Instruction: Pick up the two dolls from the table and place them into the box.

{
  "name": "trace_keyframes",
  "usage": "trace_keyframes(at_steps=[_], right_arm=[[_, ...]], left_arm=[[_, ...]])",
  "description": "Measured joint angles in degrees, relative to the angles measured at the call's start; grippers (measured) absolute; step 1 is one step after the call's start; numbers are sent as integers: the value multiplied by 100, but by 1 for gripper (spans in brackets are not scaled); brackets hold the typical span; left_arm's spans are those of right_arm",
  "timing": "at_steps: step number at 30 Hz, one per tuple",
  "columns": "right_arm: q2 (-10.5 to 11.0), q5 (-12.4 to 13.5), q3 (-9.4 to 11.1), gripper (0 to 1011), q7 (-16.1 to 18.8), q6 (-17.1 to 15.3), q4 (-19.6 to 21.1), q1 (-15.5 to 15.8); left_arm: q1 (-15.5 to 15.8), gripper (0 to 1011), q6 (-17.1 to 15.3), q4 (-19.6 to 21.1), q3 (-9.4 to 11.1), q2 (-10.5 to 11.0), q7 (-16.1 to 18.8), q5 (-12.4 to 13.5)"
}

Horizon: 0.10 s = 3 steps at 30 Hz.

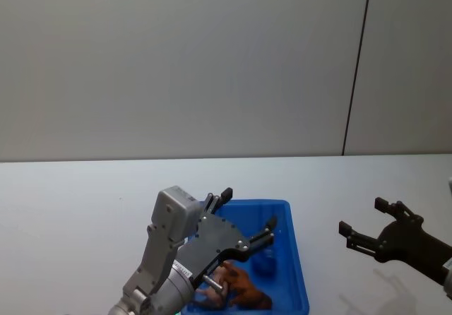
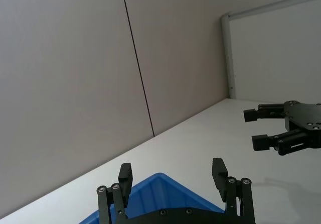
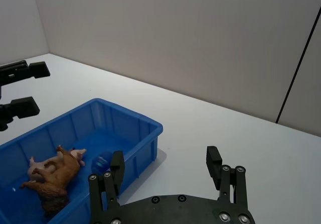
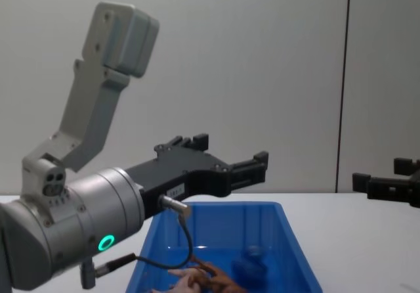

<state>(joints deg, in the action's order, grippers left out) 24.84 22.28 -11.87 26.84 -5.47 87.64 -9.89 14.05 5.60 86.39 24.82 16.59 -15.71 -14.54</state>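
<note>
In the box (image 3: 150, 128), both dolls (image 3: 52, 171) lie touching.

The left hand (image 1: 248, 216) is hovering spread open above the blue box (image 1: 296, 272), where the brown lion (image 1: 248, 290) and pink animal (image 1: 214, 292) are lying together. The right hand (image 1: 364, 223) is hanging open beside it over the white worktop (image 1: 70, 202).

Two dolls (image 3: 52, 171), one box (image 3: 145, 126), two tools (image 1: 248, 216).

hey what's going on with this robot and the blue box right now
Both dolls, the brown lion and the pale pink animal, lie together in the blue box on the white table. The left gripper hangs open above the box; the right gripper hovers open beside it, holding nothing.
</note>
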Motion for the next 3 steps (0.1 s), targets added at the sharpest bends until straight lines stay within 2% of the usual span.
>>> trace_keyframes(at_steps=[3], right_arm=[[0,0,0,1001,0,0,0,0]], left_arm=[[0,1003,96,17,-19,14,-53,-32]])
